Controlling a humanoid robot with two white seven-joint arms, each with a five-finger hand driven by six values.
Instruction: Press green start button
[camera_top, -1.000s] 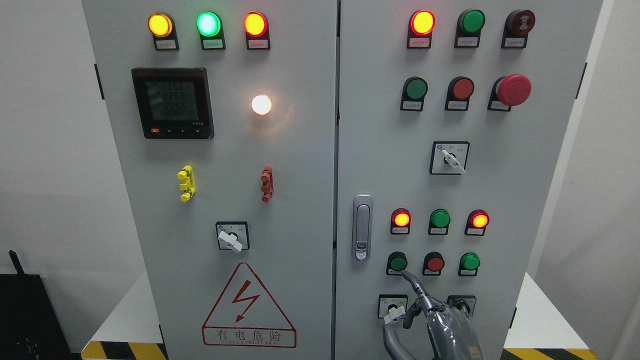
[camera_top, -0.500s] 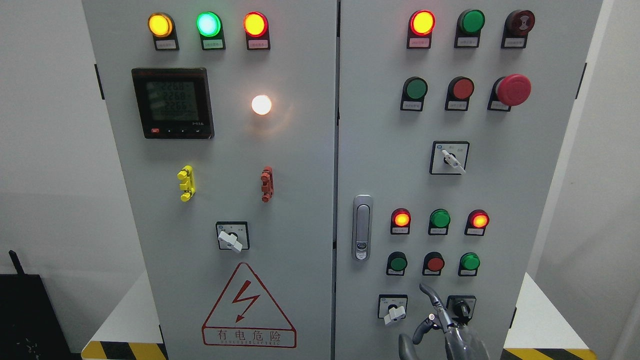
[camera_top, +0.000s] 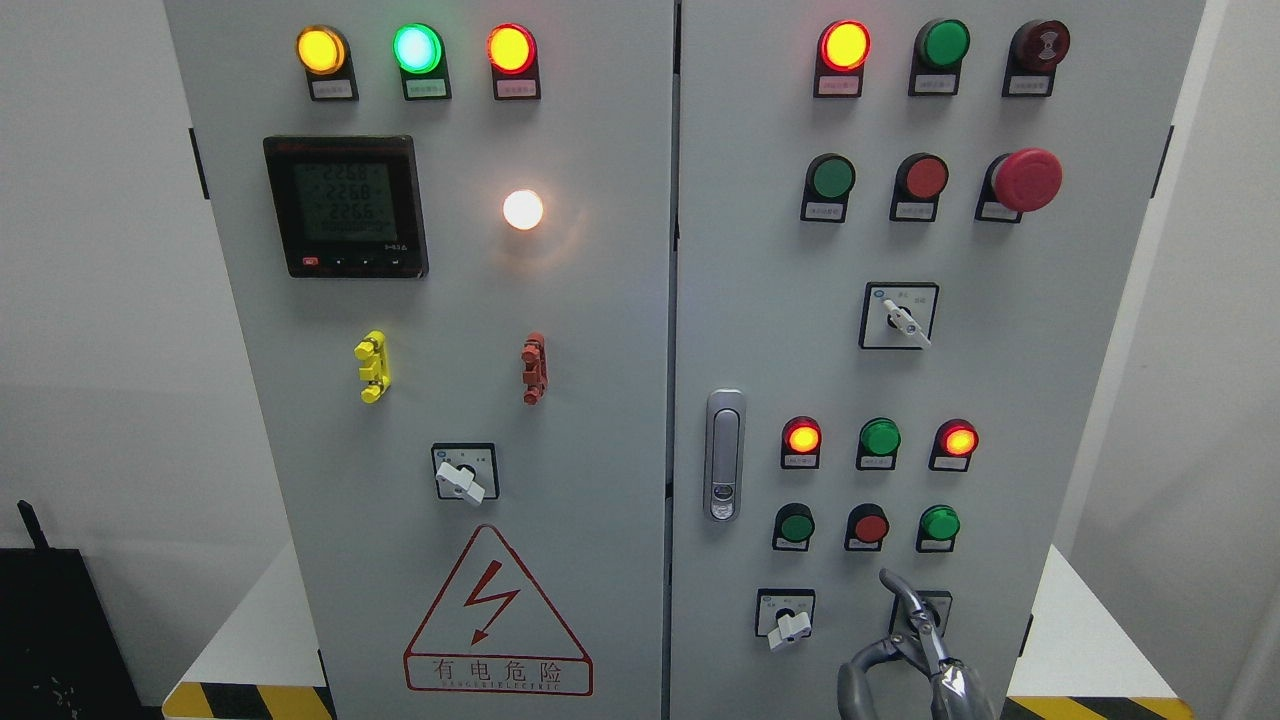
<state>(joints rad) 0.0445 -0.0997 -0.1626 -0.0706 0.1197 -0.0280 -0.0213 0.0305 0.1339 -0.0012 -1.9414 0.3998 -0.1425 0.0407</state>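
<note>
The grey control cabinet (camera_top: 620, 330) fills the view. On its right door, the lower button row has a dark green button (camera_top: 796, 525) at the left, a red button (camera_top: 870, 527) in the middle and a brighter green button (camera_top: 940, 523) at the right. My right hand (camera_top: 893, 640) rises from the bottom edge, below and right of the red button. Its index finger (camera_top: 903, 592) points up and its thumb curls out to the left. It holds nothing and touches no button. The left hand is out of view.
A rotary switch (camera_top: 787, 615) sits left of my hand, and another (camera_top: 925, 605) is partly hidden behind the index finger. A door handle (camera_top: 724, 455) is left of the buttons. Indicator lamps (camera_top: 880, 438), upper buttons and a red emergency stop (camera_top: 1025, 180) are above.
My right hand has drawn back from the left dark green button, where its fingertip touched, and moved down and to the right. The lamps look the same.
</note>
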